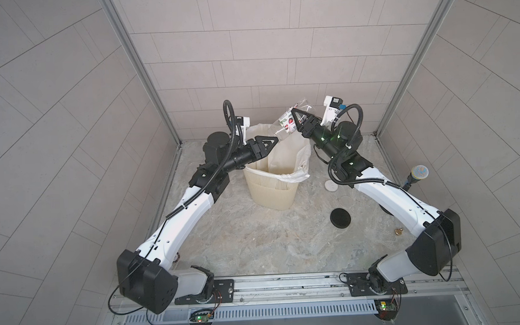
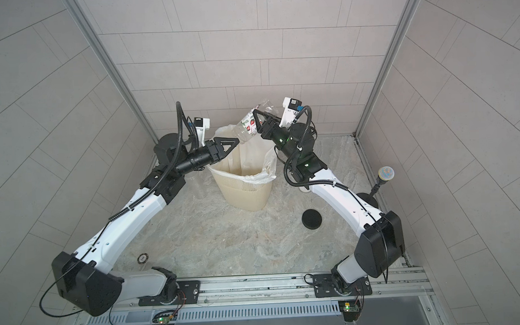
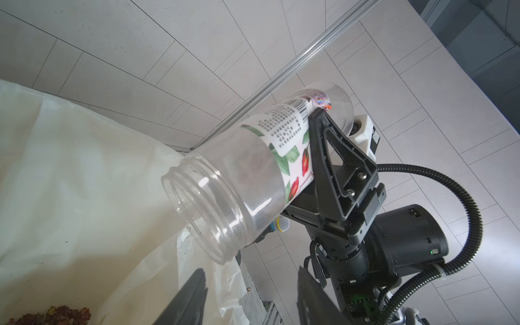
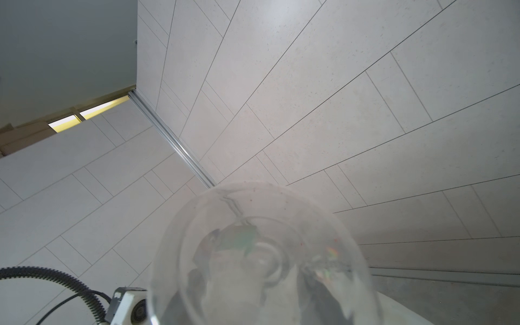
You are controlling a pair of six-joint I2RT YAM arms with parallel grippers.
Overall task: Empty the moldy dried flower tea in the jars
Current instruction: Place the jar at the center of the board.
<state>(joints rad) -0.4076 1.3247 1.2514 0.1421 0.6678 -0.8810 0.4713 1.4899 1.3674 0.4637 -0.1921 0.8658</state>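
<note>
The labelled jar (image 3: 239, 180) is hanging tilted, mouth down, over the bin (image 1: 271, 192), and it is looking empty. The tea (image 3: 47, 316) is lying heaped on the liner (image 3: 70, 168). The right gripper (image 1: 294, 119) is clamping its jaws round the jar's labelled body. The left gripper (image 1: 274, 142) is hovering beside the mouth, jaws half apart, holding nothing. Tipping steeper with the mouth well inside the rim should be loosening any clinging crumbs. Haze on the jar's wall is making residue hard to judge, and the other jars are not showing clearly.
</note>
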